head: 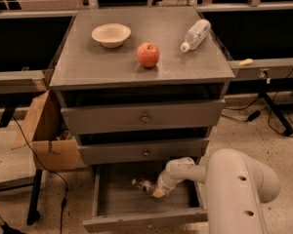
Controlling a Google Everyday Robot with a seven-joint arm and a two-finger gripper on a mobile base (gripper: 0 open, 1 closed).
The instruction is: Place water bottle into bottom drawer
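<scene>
The bottom drawer (145,221) of the grey cabinet is pulled open, its front panel towards me. My gripper (156,191) reaches down into the drawer's middle from the right. It is shut on the small clear water bottle (142,184), which lies roughly level and sticks out to the left, just above the drawer floor. My pale arm (237,194) fills the lower right and hides the drawer's right side.
On the cabinet top (88,67) are a white bowl (111,34), a red apple (148,54) and a second, labelled bottle (195,34) lying down. The two upper drawers are closed. A cardboard box (45,135) stands left of the cabinet; cables lie on the floor to the right.
</scene>
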